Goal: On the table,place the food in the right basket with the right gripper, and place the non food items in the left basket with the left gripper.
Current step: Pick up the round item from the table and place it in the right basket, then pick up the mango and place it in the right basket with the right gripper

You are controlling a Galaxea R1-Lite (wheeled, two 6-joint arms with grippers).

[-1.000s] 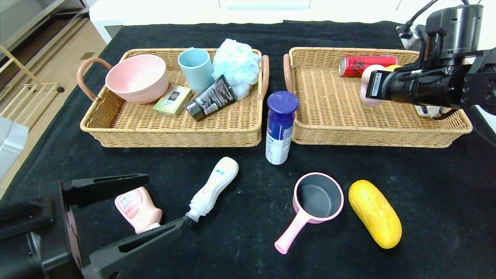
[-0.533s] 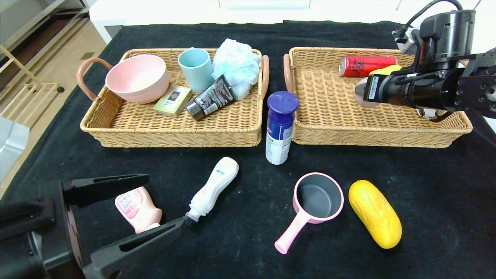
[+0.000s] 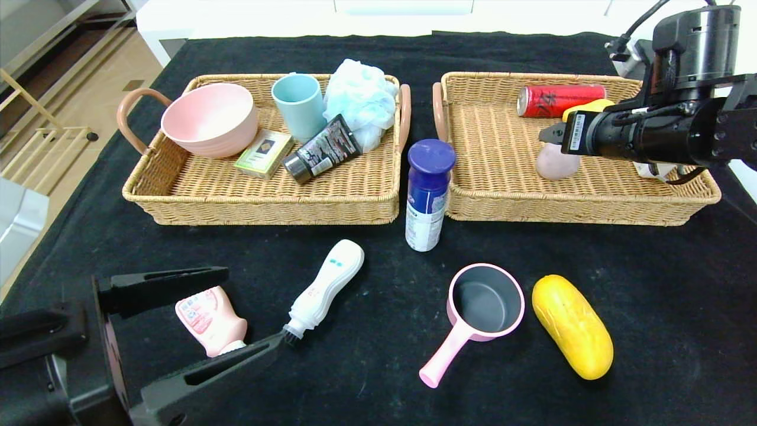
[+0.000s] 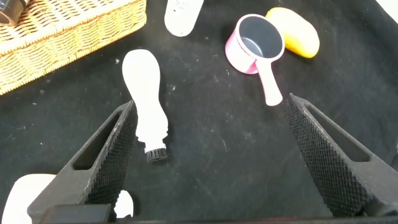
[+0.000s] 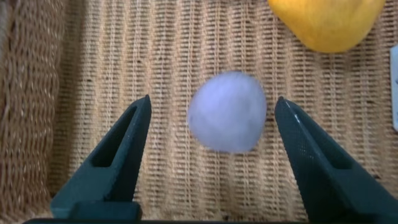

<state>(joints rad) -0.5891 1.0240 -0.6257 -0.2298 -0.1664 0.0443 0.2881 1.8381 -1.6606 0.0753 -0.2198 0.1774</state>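
At the near left the left gripper (image 3: 195,322) hangs well above the table (image 3: 366,355) with fingers spread wide over the cloth, near the pink bottle (image 3: 210,319) and the white brush-tipped bottle (image 3: 325,288), neither grasped; the pink saucepan (image 3: 482,307), the yellow oblong fruit (image 3: 572,333) and the blue-capped can (image 3: 427,194), whose label cannot be read, also wait on the cloth. In the right basket (image 3: 502,195), the grey-pink egg-shaped lump (image 5: 227,112), held aloft a second ago, now sits free on the wicker near the red can (image 3: 560,99) and yellow pear (image 5: 324,22). The right gripper (image 5: 211,134) above it has opened its fingers apart, so one food item seems delivered.
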